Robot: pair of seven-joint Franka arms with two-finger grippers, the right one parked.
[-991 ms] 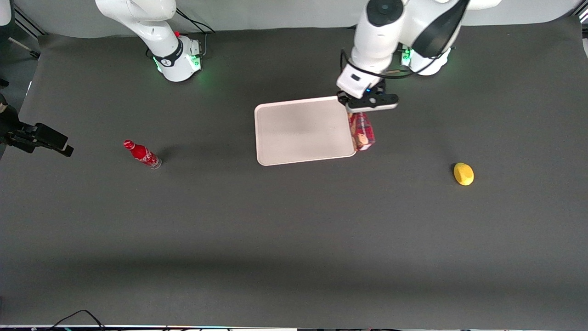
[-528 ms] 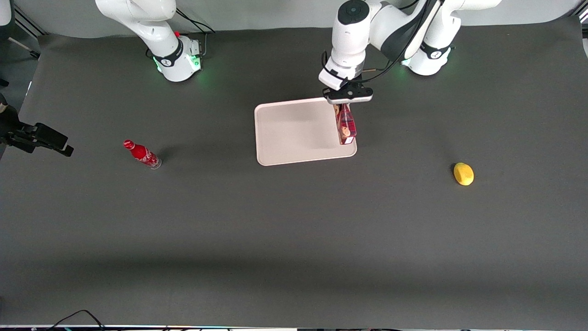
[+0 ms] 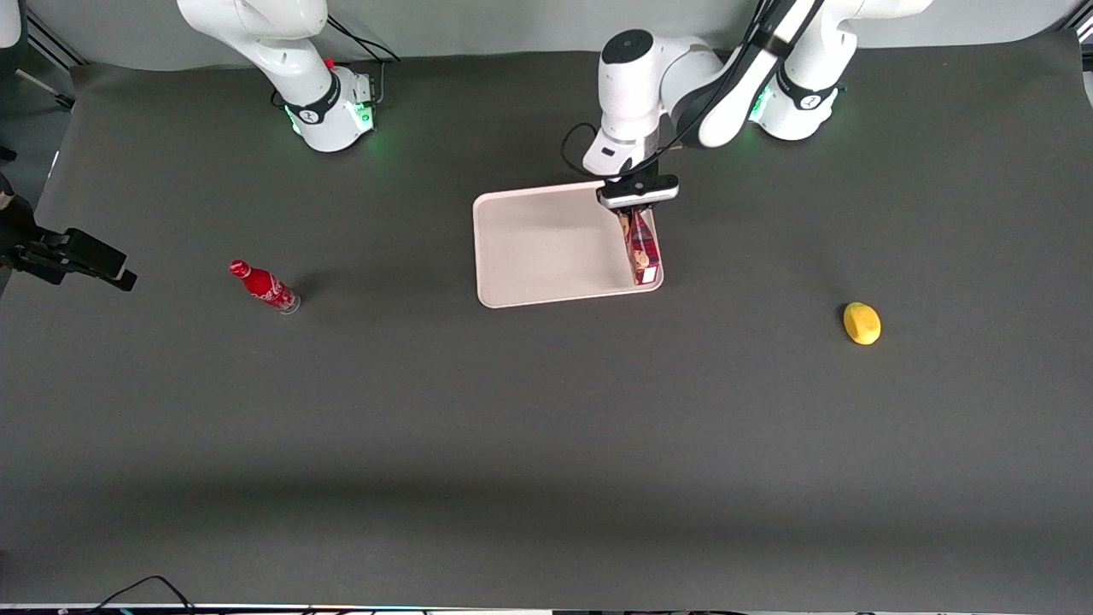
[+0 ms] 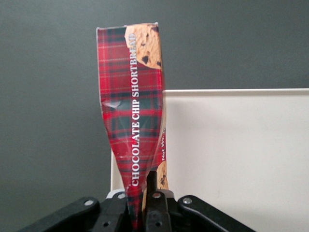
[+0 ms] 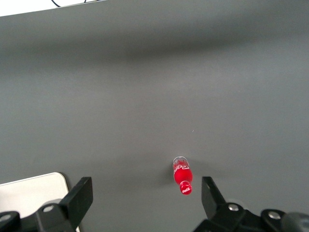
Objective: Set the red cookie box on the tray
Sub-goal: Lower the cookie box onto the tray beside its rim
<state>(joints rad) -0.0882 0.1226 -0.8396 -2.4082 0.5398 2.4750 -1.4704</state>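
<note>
My left gripper (image 3: 636,210) is shut on the end of the red cookie box (image 3: 642,248), a long flat dark-red tartan box with cookie pictures. The box hangs from the gripper over the edge of the tray (image 3: 546,248) that faces the working arm's end of the table, its free end pointing down. I cannot tell whether the box touches the tray. In the left wrist view the fingers (image 4: 153,191) pinch the twisted box (image 4: 130,106) with the pale tray (image 4: 231,150) beneath and beside it.
A small red bottle (image 3: 265,288) lies toward the parked arm's end of the table and also shows in the right wrist view (image 5: 182,175). A yellow lemon-like object (image 3: 862,323) lies toward the working arm's end, nearer the front camera than the tray.
My gripper has carried the cookie box sideways from beside the tray's edge to over the tray, and lowered it a good way.
</note>
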